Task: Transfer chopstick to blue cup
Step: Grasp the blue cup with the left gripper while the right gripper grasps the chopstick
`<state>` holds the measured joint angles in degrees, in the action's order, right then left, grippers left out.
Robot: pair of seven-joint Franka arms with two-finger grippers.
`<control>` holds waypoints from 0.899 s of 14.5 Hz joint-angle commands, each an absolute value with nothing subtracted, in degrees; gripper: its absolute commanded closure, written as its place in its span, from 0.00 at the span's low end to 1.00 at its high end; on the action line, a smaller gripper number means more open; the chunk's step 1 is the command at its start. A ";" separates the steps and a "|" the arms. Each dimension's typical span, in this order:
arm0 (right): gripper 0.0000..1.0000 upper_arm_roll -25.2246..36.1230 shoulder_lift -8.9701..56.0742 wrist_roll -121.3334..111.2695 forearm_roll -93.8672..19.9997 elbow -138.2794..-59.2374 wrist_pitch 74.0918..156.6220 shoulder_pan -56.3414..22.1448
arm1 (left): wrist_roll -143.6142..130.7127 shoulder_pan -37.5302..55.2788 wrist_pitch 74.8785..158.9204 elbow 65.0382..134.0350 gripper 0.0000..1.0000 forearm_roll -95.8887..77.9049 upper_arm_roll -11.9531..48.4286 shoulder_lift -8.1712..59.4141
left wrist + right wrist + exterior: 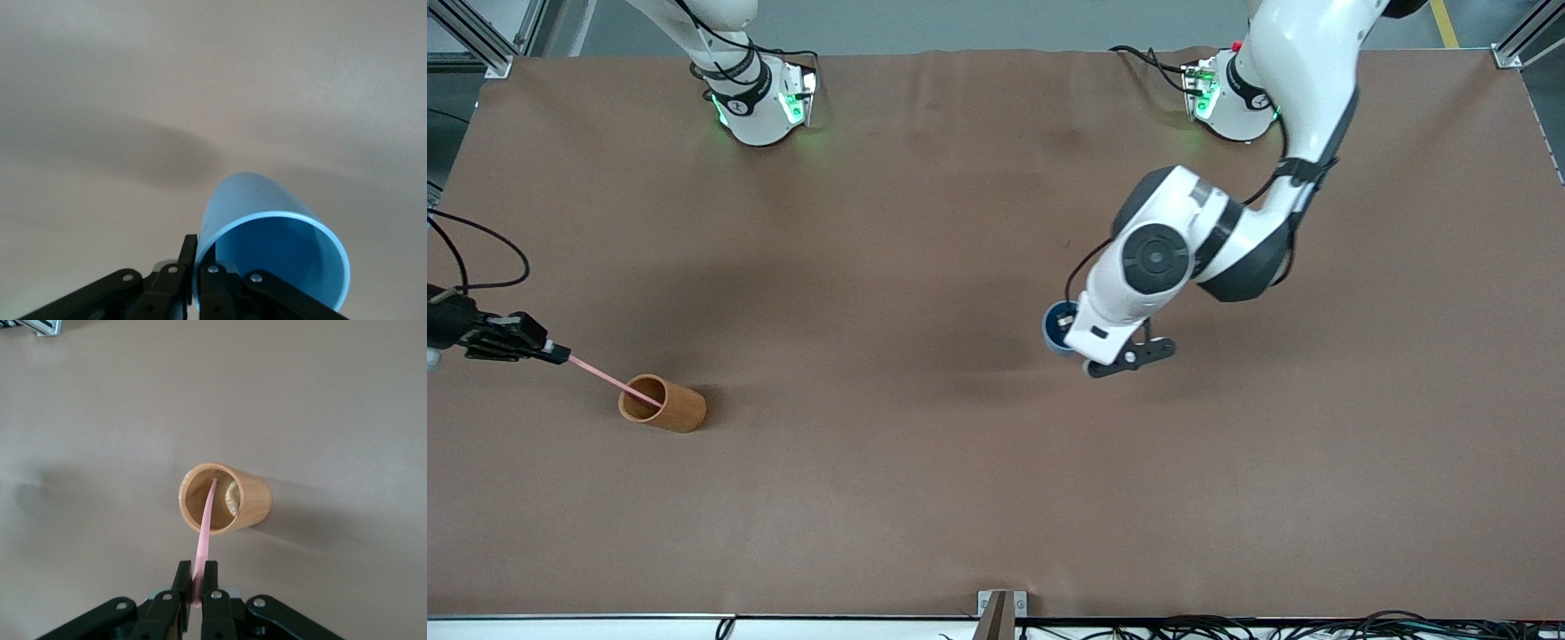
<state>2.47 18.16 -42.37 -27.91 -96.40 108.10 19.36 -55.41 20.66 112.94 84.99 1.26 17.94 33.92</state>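
Right gripper [197,590] pinches thin pale-pink chopstick [609,378] for lifting from orange-brown wooden cup [663,404]; left gripper [197,280] clamps small blue tapered cup [273,250] ready to receive.

Both arms had glossy white housings with black joint bands and round black end caps. Green indicator lights glowed at each base. Thin black cables ran along the links. The left gripper [1129,356] and right gripper [556,353] were black, with silver screws at the linkage pivots.
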 commanded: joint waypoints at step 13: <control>0.95 2.02 10.20 8.21 3.94 -80.68 90.35 -13.33 | -70.31 23.20 125.59 82.79 0.91 9.76 21.80 43.07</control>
<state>1.43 11.36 0.49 0.31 -79.88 90.59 -7.44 -68.86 22.95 125.20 83.96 8.18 21.52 42.26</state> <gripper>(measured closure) 0.899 0.947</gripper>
